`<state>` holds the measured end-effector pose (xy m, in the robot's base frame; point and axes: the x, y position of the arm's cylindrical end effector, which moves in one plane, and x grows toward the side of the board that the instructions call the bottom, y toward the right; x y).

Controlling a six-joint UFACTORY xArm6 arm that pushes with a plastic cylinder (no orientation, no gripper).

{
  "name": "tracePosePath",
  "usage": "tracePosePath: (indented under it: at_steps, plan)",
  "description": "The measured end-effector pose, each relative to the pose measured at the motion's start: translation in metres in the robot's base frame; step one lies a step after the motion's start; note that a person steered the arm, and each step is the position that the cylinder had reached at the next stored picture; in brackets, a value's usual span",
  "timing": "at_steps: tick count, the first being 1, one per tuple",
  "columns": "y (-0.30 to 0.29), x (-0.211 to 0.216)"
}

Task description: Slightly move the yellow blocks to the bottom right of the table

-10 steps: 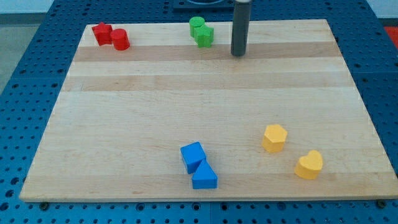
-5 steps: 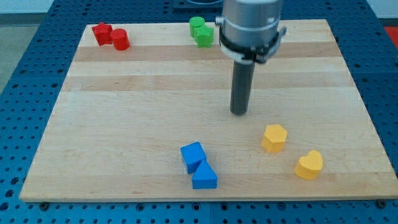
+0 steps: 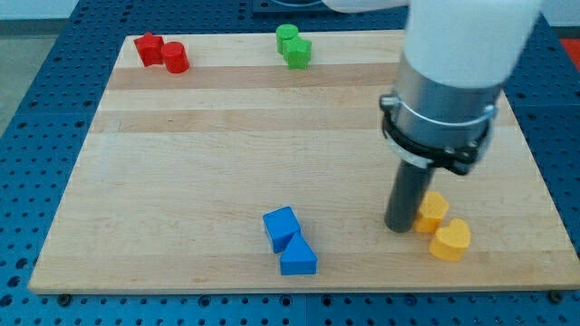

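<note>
Wooden table (image 3: 181,163): my tip (image 3: 398,227), no gripper fitted, touches yellow hexagon (image 3: 433,211) beside yellow heart (image 3: 450,240); push seemingly underway.

A: What's the bench (image 3: 227,163) made of?
B: Pale wood in glued strips, smooth, soft sheen.
A: And the yellow blocks (image 3: 432,212) at lower right?
B: Look like matt plastic. The rod's collar (image 3: 438,118) above them is brushed metal, my tip (image 3: 399,228) dark and dull.

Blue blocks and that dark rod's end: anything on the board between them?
Nothing: the camera view shows bare wood between the blue blocks and my tip, which sits against the yellow blocks.
</note>
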<state>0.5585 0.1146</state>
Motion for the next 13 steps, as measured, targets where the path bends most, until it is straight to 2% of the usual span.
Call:
tracePosePath:
  at_steps: [6, 13]
  plan:
    - [0.038, 0.016]
    - [0.012, 0.042]
